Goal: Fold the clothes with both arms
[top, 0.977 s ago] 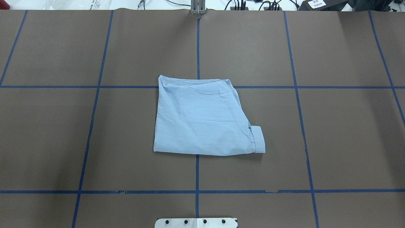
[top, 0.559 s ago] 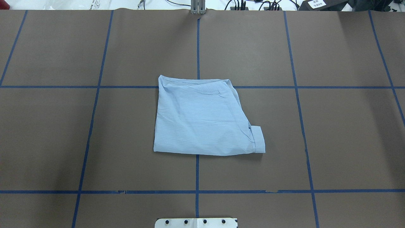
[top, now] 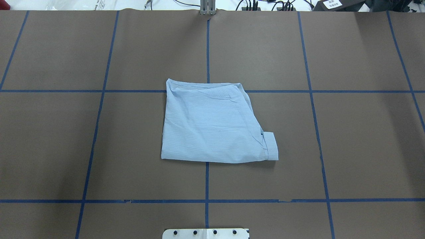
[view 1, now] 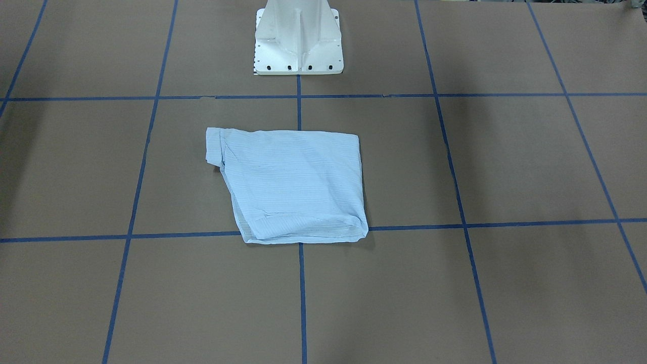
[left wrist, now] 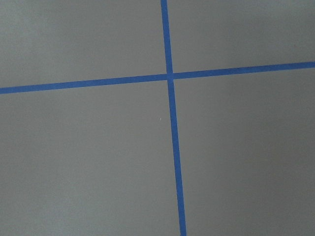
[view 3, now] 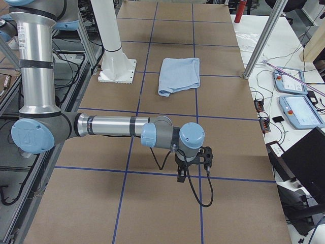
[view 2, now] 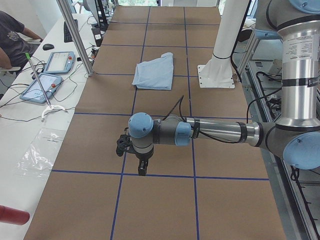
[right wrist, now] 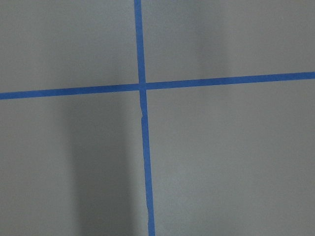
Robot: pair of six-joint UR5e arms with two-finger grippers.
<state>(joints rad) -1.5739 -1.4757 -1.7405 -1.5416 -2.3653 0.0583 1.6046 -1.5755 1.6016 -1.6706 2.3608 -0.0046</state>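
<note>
- We are hanging our left gripper [view 2: 142, 167] over a crossing of blue tape [left wrist: 170, 76] at the left end of the bench [top: 365, 149]. It is carrying nothing. From the side view we cannot tell whether its jaws are spread or pressed together, and its wrist camera is showing only bench and tape.
- We are doing the same with our right gripper [view 3: 181, 175] at the right end. It is carrying nothing, and we cannot tell its jaw state either.
- In the middle, nearest us, the white pedestal base [top: 206, 233] is standing at the bench's near edge.
- Beyond it, the shirt [top: 212, 126] is lying flat at the bench's centre, well apart from both grippers. It is sitting as a compact rough square across the centre tape line.
- A cuff [top: 270, 146] is poking out at its near right corner, and its far edge is showing layered, slightly rumpled folds.
- We are judging the folding close to finished, with both arms standing off.
- If another fold is wanted, the next move is calling for both arms to travel inward, pinch matching corners, and tuck that cuff in so the packet squares up.
</note>
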